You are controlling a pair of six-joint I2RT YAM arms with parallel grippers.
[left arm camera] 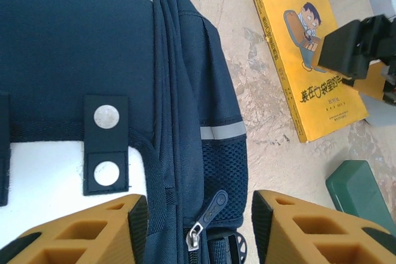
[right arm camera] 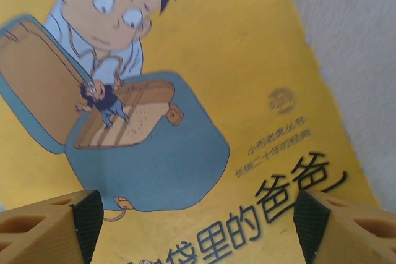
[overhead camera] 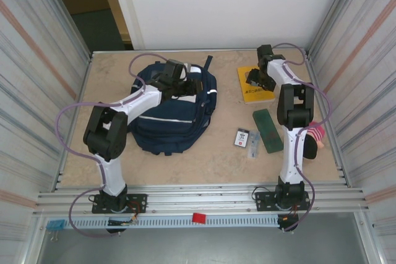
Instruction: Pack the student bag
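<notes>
Left wrist view showed the navy fabric backpack (left arm camera: 74, 47) toward the table's (overhead camera: 210, 153) far-left corner, left gripper (left arm camera: 198, 214) half-open over its zipper pull (left arm camera: 210, 210). Meanwhile the right gripper (right arm camera: 192, 214) gaped wide above a yellow cartoon-cover book (right arm camera: 235, 47) with Chinese lettering.

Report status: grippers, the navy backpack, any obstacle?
Left gripper open over large navy blue fabric backpack, zip pull between jaws. Right gripper open above flat yellow paperback book. No obstacle seen.

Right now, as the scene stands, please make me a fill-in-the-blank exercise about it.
1. The right pincer hovers open above the ____ book.
2. Between the fingers of the left pincer shows the ____ pull of the student bag.
3. The student bag lies to the ____ of the book.
Missing words: yellow, zipper, left.
</notes>
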